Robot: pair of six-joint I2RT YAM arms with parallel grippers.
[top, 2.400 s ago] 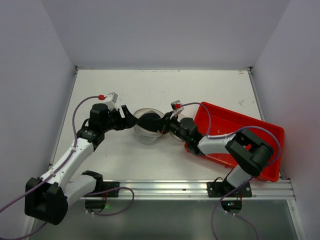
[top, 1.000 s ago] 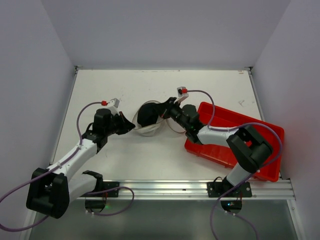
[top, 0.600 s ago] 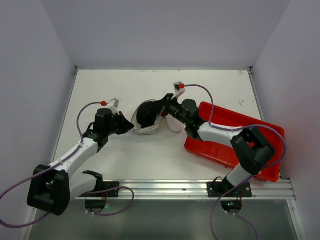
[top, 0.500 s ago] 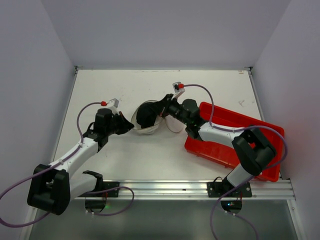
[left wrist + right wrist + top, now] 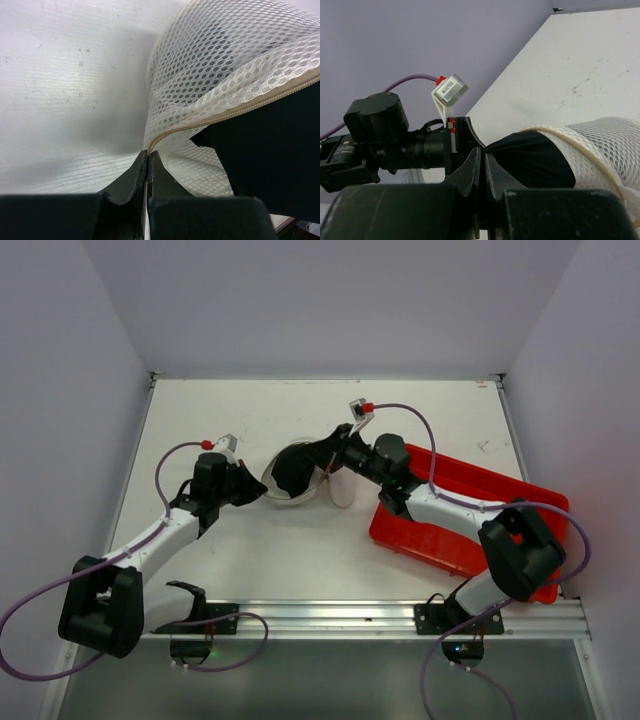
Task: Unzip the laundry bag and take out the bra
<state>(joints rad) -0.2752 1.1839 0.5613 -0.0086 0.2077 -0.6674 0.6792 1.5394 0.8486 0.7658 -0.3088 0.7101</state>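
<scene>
My left pincer (image 5: 148, 156) clamped tight on laundry bag (image 5: 220, 60) mesh at zipper end. My right pincer (image 5: 482, 150) pinched closed on black bra (image 5: 530, 160) bulging from open bag mouth. Both arms stretched toward desk (image 5: 300, 410) centre, left low, right raised, bag between them. Red tray (image 5: 470, 540) under right arm.

laundry bag (image 5: 215, 55) on bench (image 5: 250, 420), centre | bra (image 5: 290, 470) partly inside bag, bulging out of its right side | left tool (image 5: 148, 155) at bag's left edge, pinching the mesh | right tool (image 5: 482, 150) right of bag, pinching the bra | tray (image 5: 450, 540) right of bag, near, not touching
</scene>
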